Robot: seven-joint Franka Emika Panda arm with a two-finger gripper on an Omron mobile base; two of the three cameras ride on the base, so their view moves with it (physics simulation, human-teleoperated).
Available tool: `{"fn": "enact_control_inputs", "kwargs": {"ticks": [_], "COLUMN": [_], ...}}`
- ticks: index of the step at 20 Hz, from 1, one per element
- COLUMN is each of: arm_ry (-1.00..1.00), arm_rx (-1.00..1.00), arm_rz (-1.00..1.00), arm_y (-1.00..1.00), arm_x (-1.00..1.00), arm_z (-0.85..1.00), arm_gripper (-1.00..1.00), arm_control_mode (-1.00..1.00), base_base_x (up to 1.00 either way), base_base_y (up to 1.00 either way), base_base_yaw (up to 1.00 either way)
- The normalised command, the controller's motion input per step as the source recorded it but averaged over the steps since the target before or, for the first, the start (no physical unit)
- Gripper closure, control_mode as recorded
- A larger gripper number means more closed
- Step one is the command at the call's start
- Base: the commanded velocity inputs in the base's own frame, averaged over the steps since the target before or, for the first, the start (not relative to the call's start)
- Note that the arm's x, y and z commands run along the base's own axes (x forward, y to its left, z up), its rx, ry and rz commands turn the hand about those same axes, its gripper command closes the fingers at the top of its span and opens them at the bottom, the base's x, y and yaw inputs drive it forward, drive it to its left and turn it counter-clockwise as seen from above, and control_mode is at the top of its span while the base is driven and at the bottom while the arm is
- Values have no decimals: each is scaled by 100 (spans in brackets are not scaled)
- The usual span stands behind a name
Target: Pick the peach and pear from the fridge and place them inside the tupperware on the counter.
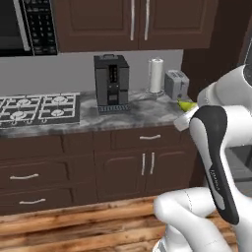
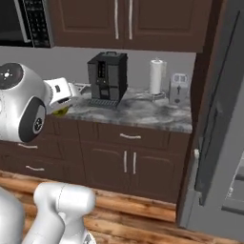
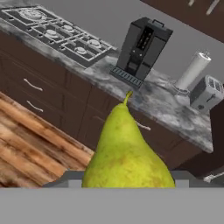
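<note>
The tall light-grey fridge (image 2: 217, 138) with its dark-edged door stands at the right of the right base view, beside the run of dark brown cabinets. The grey-and-white marbled stone counter (image 1: 142, 110) carries a black box-shaped coffee machine (image 1: 111, 82), a white paper towel roll (image 1: 156, 75) and a silver toaster (image 1: 176, 83), with a gas hob (image 1: 39, 108) set into it on the left.

The two-finger gripper (image 2: 66, 102) hangs in front of the counter edge, above the wooden floor (image 1: 74, 226). Its jaws are closed onto the yellow-green pear (image 3: 127, 155), which sits between the fingers with its narrow stem end pointing away from the hand. In the left base view the pear (image 1: 186, 105) peeks out as a small green patch just past the white wrist.
</note>
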Motion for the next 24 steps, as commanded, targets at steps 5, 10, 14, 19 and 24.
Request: {"fn": "enact_control_inputs", "kwargs": {"ticks": [5,10,14,19,24], "arm_ry": [0,0,0,0,0], "arm_rx": [0,0,0,0,0], "arm_rz": [0,0,0,0,0], "arm_y": [0,0,0,0,0], "arm_x": [0,0,0,0,0], "arm_z": [0,0,0,0,0], "arm_gripper": [100,100,100,100,100], "arm_control_mode": [100,100,100,100,100], "base_base_x": [54,54,69,90,98], "base_base_y": [100,100,100,100,100], "base_base_yaw": [42,36,29,23,11]}}
